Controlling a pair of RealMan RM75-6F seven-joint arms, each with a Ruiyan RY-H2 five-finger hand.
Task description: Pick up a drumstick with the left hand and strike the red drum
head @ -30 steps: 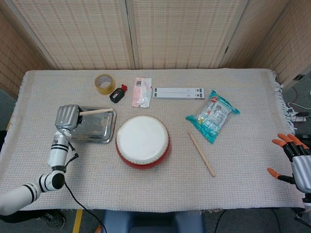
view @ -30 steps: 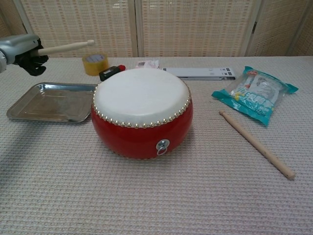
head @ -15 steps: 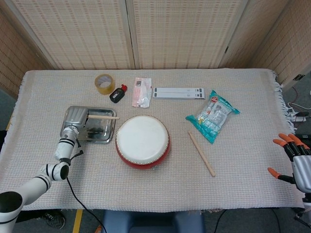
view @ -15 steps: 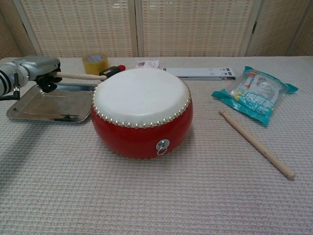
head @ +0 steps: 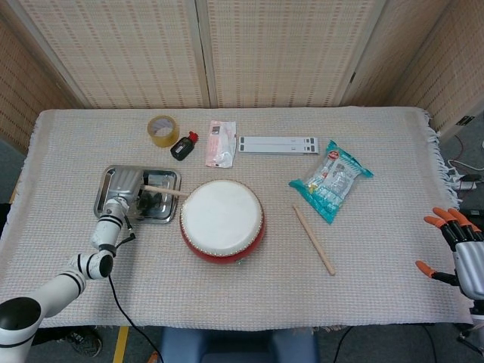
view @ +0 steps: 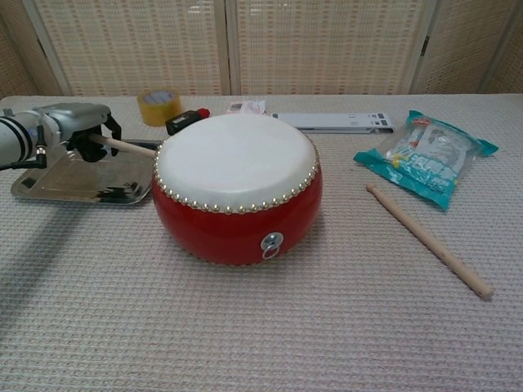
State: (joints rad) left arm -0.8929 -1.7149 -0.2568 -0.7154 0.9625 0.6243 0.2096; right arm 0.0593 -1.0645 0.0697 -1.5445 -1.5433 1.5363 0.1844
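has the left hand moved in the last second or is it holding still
Yes. The left hand, gripping the drumstick, has dropped from above the metal tray and swung toward the red drum; the stick's tip now reaches the drum's left edge.

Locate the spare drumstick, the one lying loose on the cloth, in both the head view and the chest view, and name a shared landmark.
Head view: the loose drumstick lies right of centre, slanting down to the right.
Chest view: it lies at the right, slanting toward the lower right corner.
Shared landmark: in both views it lies between the red drum and the teal snack bag.
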